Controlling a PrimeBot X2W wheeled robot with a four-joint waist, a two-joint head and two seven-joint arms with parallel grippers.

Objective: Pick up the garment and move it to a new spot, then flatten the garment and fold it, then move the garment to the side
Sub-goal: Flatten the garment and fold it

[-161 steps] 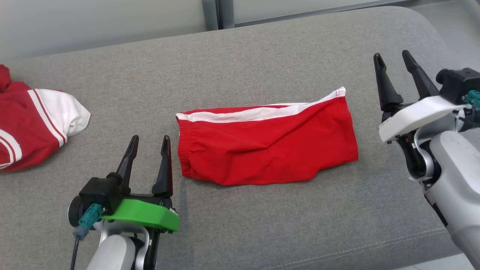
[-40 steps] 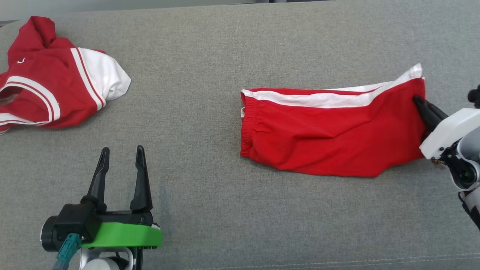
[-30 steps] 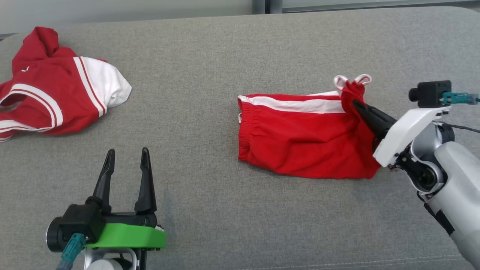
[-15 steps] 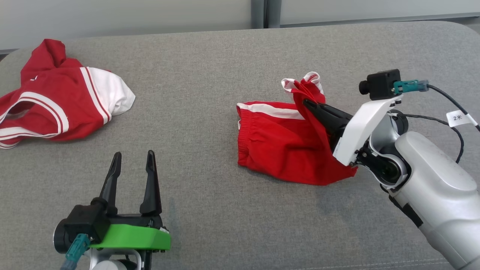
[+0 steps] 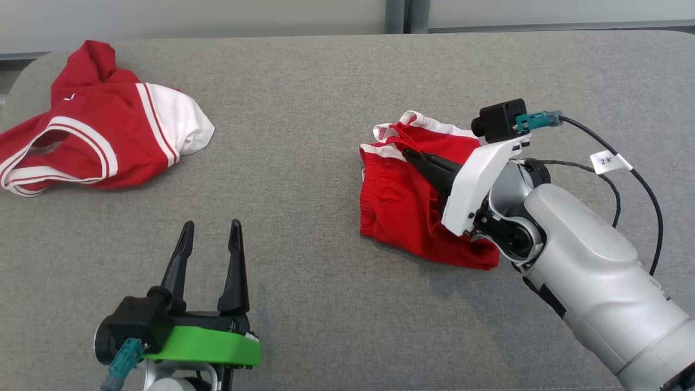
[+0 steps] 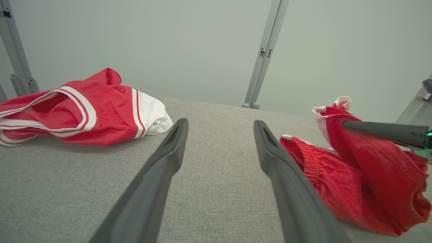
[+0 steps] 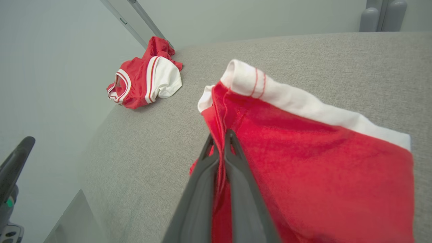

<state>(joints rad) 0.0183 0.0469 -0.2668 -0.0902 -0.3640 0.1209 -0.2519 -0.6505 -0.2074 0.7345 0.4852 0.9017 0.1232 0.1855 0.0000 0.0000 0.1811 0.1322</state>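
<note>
shorts (image 5: pixel 396 201), red with white trim, right of centre on the grey fabric-covered counter (image 5: pixel 304 98). elastic waistband (image 5: pixel 370 190) flat on the surface at the end toward the robot's left; lower edge also resting on the surface, partly hidden under the right wrist. other end raised off the surface and folded back over the rest, white hem (image 5: pixel 412 118) uppermost and curled. gripped just below that hem by the right gripper (image 5: pixel 408 154), jaws clenched on a fold of red cloth, tips pointing toward the robot's left and slightly down; in the right wrist view, cloth pinched between the two dark fingers (image 7: pixel 233 189) with almost no gap. black wrist camera (image 5: pixel 497 119) on top of the white gripper body, black cable (image 5: pixel 646 184) with a small white tag (image 5: pixel 611 161) trailing behind. left gripper (image 5: pixel 212 224) low at the near left, green-bodied, jaws released and spread wide with nothing between them, tips pointing toward the far edge, apart from both garments. jersey (image 5: pixel 98 146), red with white sleeve and stripes, crumpled at the far left corner, well apart from the shorts. pale wall beyond the far edge, with a grey upright post (image 5: pixel 399 16).
</note>
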